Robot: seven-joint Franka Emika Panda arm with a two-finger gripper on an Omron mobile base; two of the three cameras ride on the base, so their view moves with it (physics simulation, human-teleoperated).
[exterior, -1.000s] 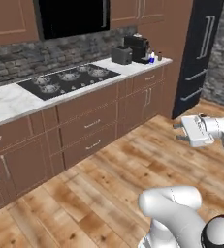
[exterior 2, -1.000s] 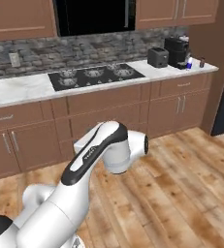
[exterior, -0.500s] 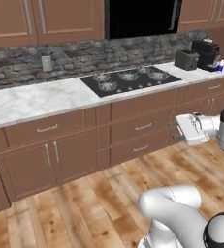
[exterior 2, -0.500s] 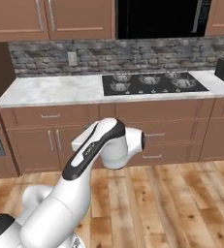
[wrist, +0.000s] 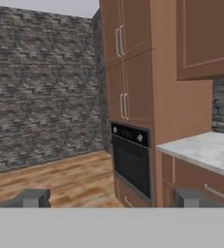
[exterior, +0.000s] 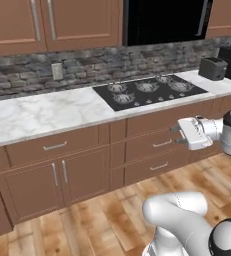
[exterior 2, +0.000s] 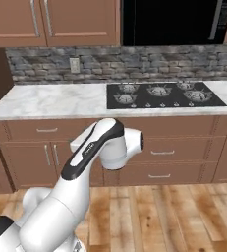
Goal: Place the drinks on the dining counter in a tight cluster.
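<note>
Marble counter (exterior: 47,112) with the stove (exterior: 149,91) shows no drinks in view now; your tool (wrist: 111,198), released and empty, rides beside the stove for transit.

Both base views face the stove (exterior: 149,91) counter (exterior 2: 56,101) — hand view looks sideways toward the wall oven (wrist: 131,162).

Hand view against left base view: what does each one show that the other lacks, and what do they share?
Only the hand view has the built-in wall oven and the tall cabinet above it. Only the left base view has the stovetop, the toaster and the wall outlet. Both show the marble counter over brown cabinets, the wood floor, stone on the wall and the open, empty gripper.
</note>
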